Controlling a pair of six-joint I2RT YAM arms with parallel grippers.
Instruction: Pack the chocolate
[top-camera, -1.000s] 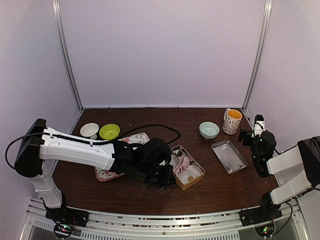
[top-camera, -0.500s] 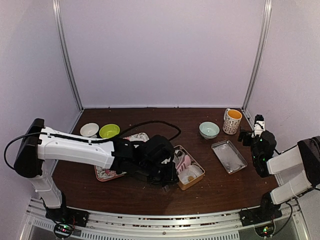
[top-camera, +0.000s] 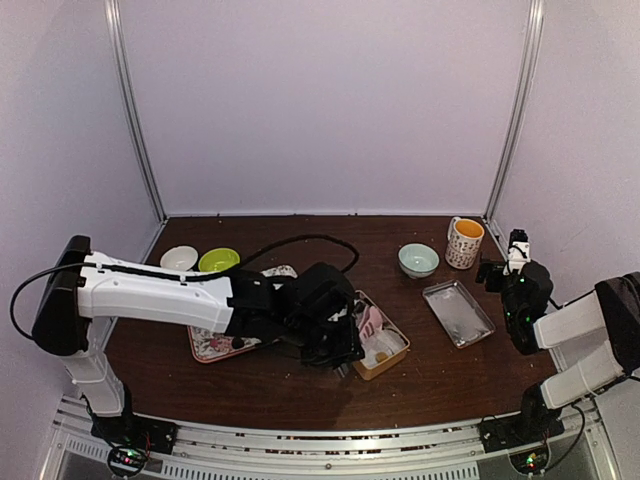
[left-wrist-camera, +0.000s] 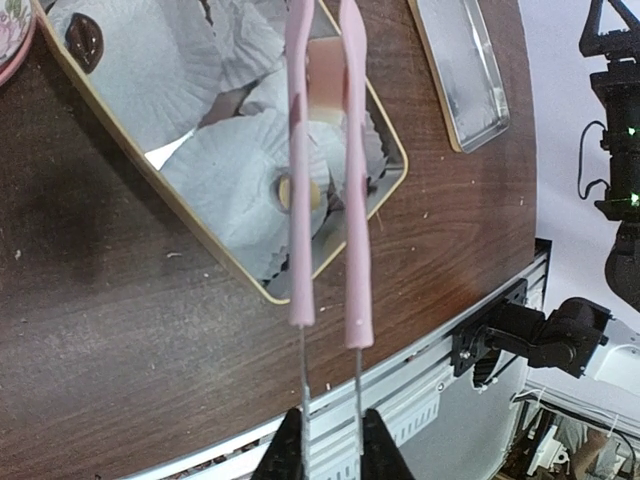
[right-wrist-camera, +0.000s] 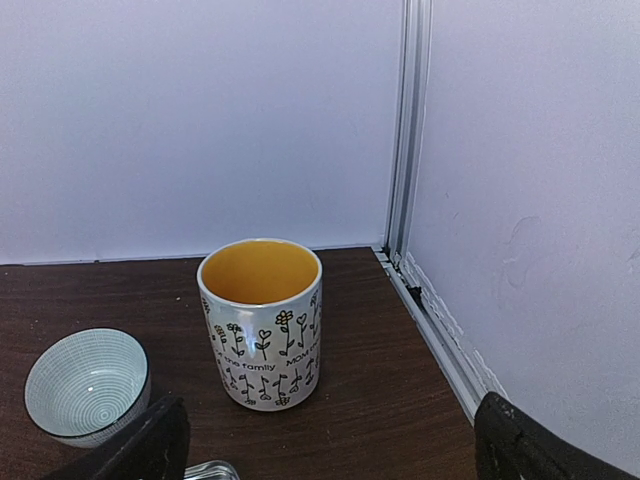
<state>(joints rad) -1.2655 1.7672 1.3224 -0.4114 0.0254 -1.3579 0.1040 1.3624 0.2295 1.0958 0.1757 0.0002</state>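
The left gripper (left-wrist-camera: 330, 445) is clamped on the thin metal end of the pink tongs (left-wrist-camera: 325, 180). The tongs' two arms, slightly apart, reach out over the box (left-wrist-camera: 232, 268) of white paper cups (left-wrist-camera: 225, 180). The left arm (top-camera: 160, 295) lies low and stretched across the desk (left-wrist-camera: 120, 350), its wrist at the box's near-left side. One dark chocolate (left-wrist-camera: 85, 38) sits in a paper cup at the box's left end. A metal tray (top-camera: 457, 313) lies right of the box. Farther right, the right gripper (right-wrist-camera: 330, 462) is spread wide and empty, facing a flowered mug (right-wrist-camera: 260, 320), on a folded right arm (top-camera: 580, 345). Pale lilac walls (top-camera: 320, 100) enclose the desk.
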